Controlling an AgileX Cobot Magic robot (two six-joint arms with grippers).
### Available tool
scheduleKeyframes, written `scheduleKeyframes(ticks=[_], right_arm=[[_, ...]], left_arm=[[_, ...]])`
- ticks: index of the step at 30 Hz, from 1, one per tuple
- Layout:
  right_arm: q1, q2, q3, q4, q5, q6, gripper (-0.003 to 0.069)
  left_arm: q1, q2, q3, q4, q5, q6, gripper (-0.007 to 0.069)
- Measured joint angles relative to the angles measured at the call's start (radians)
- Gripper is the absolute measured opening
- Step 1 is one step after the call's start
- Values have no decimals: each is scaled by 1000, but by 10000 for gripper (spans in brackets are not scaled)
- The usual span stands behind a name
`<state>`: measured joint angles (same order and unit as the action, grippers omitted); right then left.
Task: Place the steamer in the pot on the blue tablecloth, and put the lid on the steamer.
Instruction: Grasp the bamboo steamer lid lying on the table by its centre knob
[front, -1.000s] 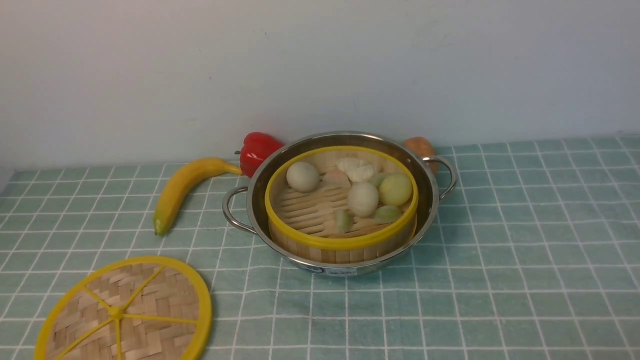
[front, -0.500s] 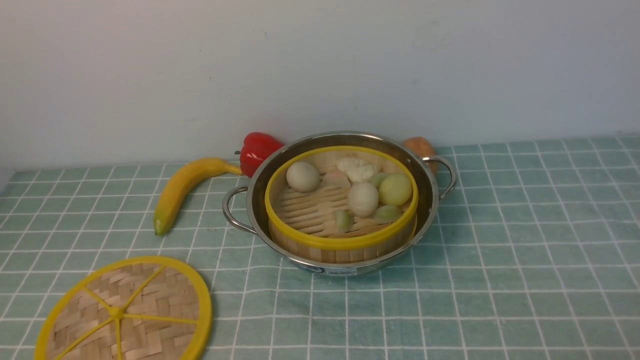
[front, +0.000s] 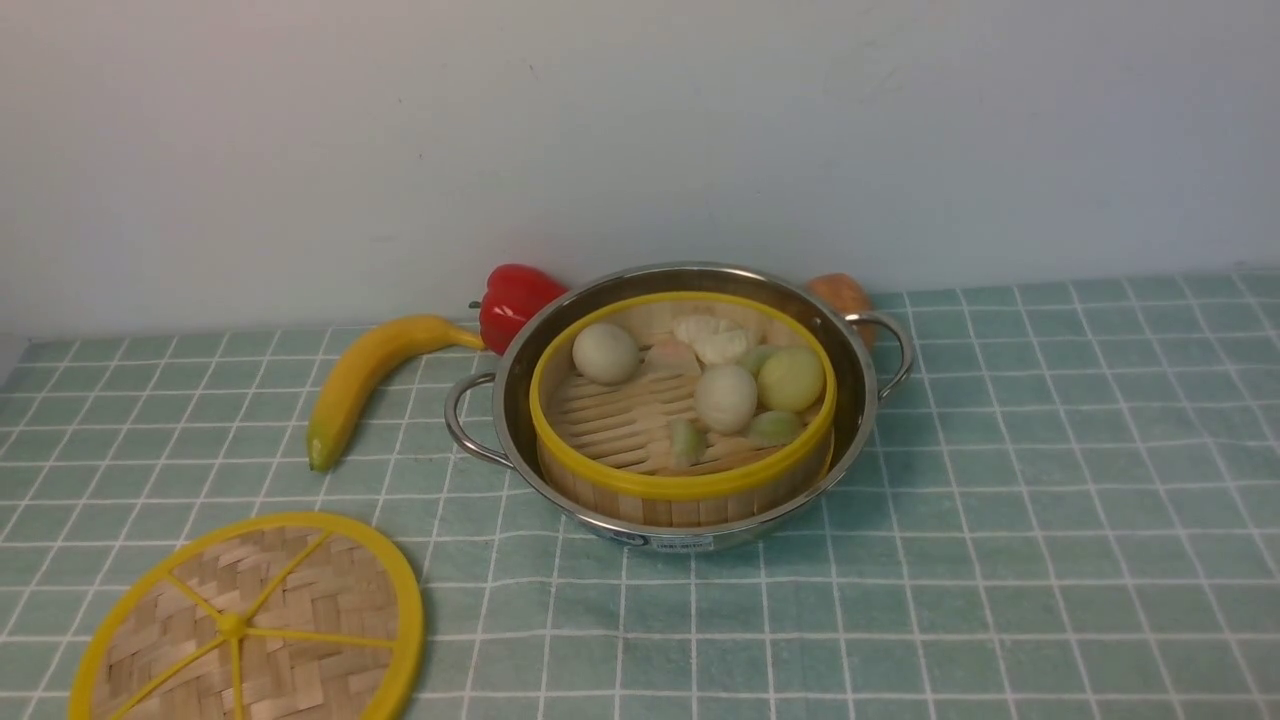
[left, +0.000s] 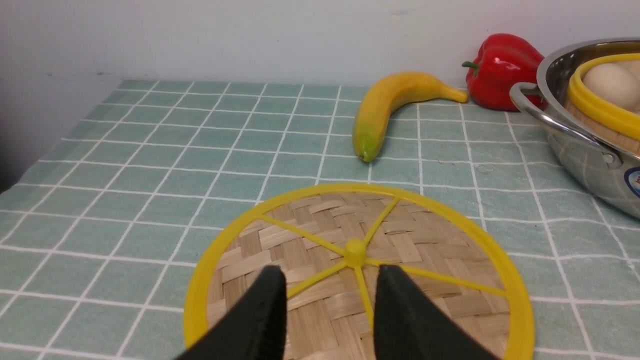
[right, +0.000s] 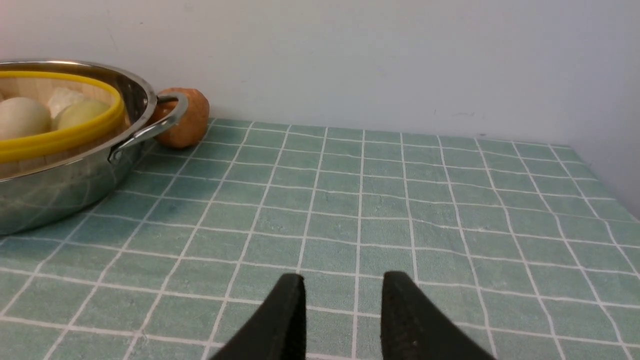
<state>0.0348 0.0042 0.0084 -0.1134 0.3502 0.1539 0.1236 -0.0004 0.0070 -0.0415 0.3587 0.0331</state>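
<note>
The steamer (front: 684, 486), a bamboo basket with a yellow rim and toy buns inside, sits in the shiny steel pot (front: 862, 380) on the blue tablecloth (front: 1000, 500). The lid (front: 300, 600), a flat woven disc with yellow spokes, lies on the cloth at the front left, uncovered. Neither gripper shows in the front view. In the left wrist view my left gripper (left: 331, 274) hovers open above the near half of the lid (left: 400, 235), holding nothing. In the right wrist view my right gripper (right: 344, 278) stands open over bare cloth, to the right of the pot (right: 60, 185).
A banana (front: 360, 375) lies left of the pot, behind the lid. Behind the pot, by the wall, stand a red pepper (front: 515, 300) and a brown round thing (front: 845, 293). The cloth's left edge drops off in the left wrist view.
</note>
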Motion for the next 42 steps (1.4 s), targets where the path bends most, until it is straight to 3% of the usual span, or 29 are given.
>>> scheduleKeyframes(ticks=[11,20,24,32,33,35,37,42], right_arm=[[0,0,0,4,0,0,239],[0,0,0,4,0,-3,240],[0,0,0,4,0,-3,240],[0,0,0,4,-1,-3,240],[0,0,0,4,-1,-3,240],[0,0,0,4,-1,-3,240],[0,0,0,4,-1,-3,240],[0,0,0,4,-1,-3,240]], left_arm=[[0,0,0,-13,-33,0,243],[0,0,0,-217,-301,-33,243],[0,0,-3,-303,-318,-76,243],[0,133,-255,-304,-36,-75,243],[0,193,-341,-282,67,-67,243],[0,262,-434,-238,193,-47,243],[0,423,-608,-131,442,-21,243],[0,745,-809,87,716,-13,243]])
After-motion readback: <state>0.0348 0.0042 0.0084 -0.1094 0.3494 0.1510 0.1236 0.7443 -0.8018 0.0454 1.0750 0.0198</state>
